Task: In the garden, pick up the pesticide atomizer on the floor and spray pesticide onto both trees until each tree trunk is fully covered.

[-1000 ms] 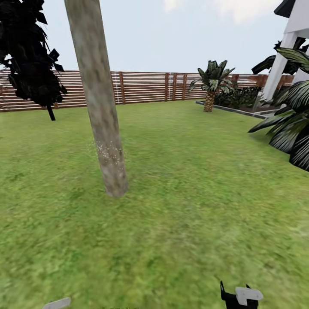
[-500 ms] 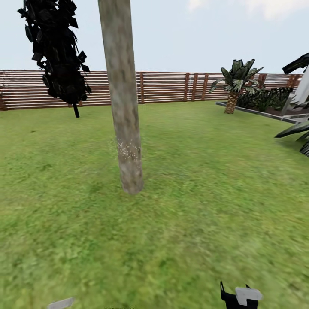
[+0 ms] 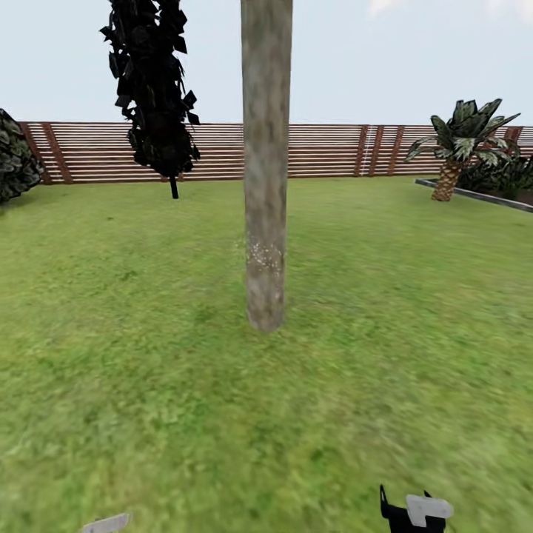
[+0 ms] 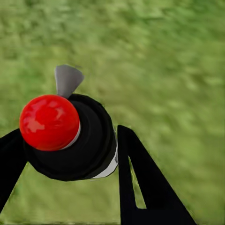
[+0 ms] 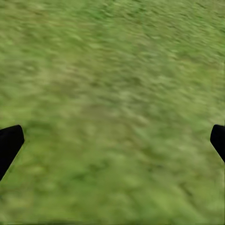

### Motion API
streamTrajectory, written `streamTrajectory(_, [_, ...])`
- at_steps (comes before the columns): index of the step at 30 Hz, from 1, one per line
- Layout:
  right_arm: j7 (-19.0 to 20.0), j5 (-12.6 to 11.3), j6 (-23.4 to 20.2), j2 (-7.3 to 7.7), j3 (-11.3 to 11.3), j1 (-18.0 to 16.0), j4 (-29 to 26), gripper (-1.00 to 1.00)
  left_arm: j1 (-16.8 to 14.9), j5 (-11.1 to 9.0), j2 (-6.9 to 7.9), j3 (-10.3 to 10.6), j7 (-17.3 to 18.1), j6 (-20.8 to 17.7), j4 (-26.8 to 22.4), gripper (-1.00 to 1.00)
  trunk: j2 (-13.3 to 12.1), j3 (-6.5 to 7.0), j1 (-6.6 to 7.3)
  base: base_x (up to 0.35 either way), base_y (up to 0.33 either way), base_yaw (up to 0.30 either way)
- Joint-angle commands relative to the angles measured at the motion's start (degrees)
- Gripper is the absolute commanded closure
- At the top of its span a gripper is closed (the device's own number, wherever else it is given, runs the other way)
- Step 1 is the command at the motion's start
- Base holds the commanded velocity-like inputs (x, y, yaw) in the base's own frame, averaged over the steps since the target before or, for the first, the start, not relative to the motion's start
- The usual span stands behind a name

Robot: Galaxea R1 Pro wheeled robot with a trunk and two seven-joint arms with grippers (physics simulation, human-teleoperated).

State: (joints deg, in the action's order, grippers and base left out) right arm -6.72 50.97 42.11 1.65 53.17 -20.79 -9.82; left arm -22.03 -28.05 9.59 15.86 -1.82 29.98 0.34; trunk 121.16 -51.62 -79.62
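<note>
Black claw (image 4: pixel 70 154) fingers, grey-white housing

Soft, even daylight falls everywhere with no strong shadows, the grass (image 3: pixel 370 355) around the tree trunk (image 3: pixel 265 185) looks smeared and blurry, and the fence (image 3: pixel 326 150) behind it looks sharper.
</note>
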Motion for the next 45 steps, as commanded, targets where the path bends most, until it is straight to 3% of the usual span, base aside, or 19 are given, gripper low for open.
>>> streamTrajectory(1, [-0.49, 0.62, 0.16, 0.02, 0.18, -0.04, 0.07, -1.0, -0.03, -0.26, -0.01, 0.48, -0.18, 0.13, 0.05, 1.0, 0.02, -0.05, 0.02, -0.133, 0.298, 0.28])
streamTrajectory(26, [-0.49, 0.62, 0.16, 0.02, 0.18, -0.04, 0.07, -1.0, -0.03, -0.51, -0.01, 0.48, -0.18, 0.15, 0.09, 1.0, 0.02, -0.05, 0.02, -0.197, 0.265, 0.279])
streamTrajectory(45, [-0.49, 0.62, 0.16, 0.02, 0.17, -0.04, 0.07, -1.0, -0.03, -0.51, -0.01, 0.48, -0.19, 0.08, 0.1, 1.0, 0.02, -0.05, 0.02, -0.014, 0.012, 0.279])
